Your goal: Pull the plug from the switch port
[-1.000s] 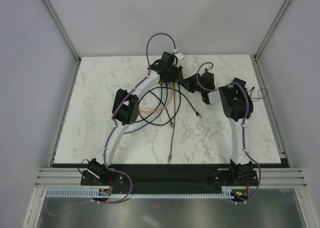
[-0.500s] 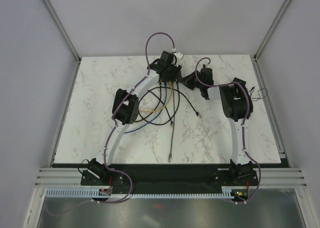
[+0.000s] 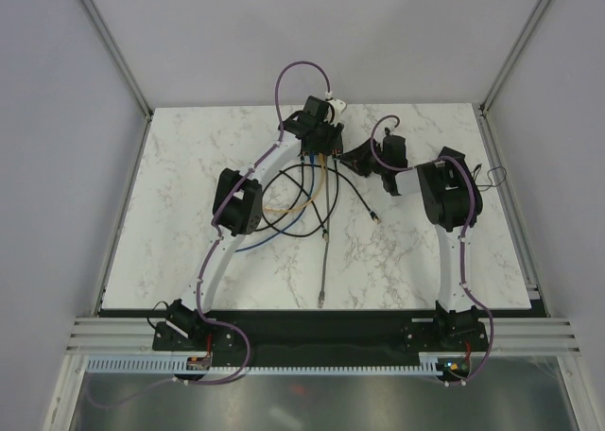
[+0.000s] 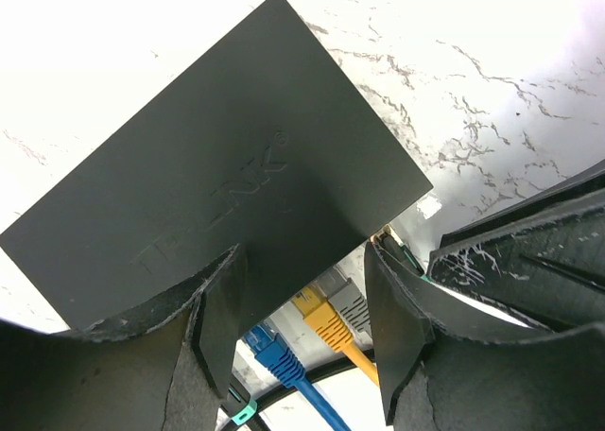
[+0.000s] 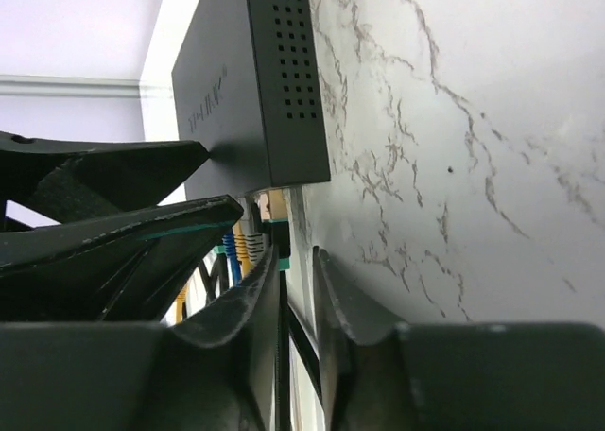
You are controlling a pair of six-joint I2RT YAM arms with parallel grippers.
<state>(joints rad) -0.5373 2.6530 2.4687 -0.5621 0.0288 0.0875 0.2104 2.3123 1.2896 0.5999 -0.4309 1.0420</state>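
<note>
Marble table point(image 3: 189, 214); switch point(image 4: 217, 166) ports hold blue plug point(image 4: 274, 351) and yellow plug point(image 4: 321, 319).

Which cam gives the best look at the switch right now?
Left wrist: the switch fills much of the frame, top face and embossed logo plain, with blue, yellow and grey plugs at its near edge. Right wrist sees it steeply edge-on, vented side nearest. In top external it is mostly hidden under the left gripper.

Marble table point(image 3: 180, 166) (switch point(image 4: 217, 157), cables point(image 3: 323, 270)).

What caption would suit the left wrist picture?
Left gripper open over the switch; blue, yellow and grey plugs show between its fingers.
</note>
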